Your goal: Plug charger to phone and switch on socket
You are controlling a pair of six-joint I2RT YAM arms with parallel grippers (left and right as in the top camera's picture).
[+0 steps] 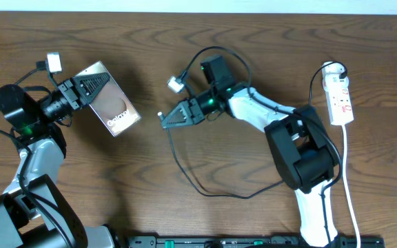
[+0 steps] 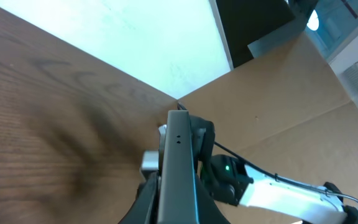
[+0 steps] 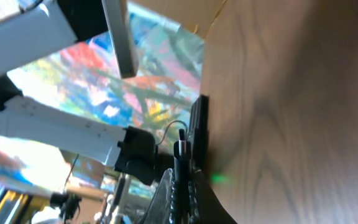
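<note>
Scene: 2 robot arms work over a wooden table (image 1: 185,41), seen from above and from each wrist.
Left gripper: the left gripper (image 1: 96,83) is pressed onto the phone (image 1: 116,110), pinching it at 1 end; the left wrist view shows the phone edge-on between the fingers.
Phone: it is at the left of the table, face with white lettering turned up, apparently lifted and tilted, its free end pointing toward the right arm.
Right gripper: the right gripper (image 1: 167,121) is pressed together on the charger (image 1: 205,191) near its end, with the plug tip (image 1: 161,116) jutting out toward the phone.
Charger cable: it hangs from the right gripper and loops across the table in front of the right arm.
Gap: plug tip and phone are apart, with bare table between them.
Socket: the white socket (image 1: 340,96) lies at the far right, with no gripper near it.
Step in hand: probably lining up the plug with the phone's port.
Next move: it likely calls for closing the gap squarely, tip level with the phone's end edge; the port itself cannot be made out.
</note>
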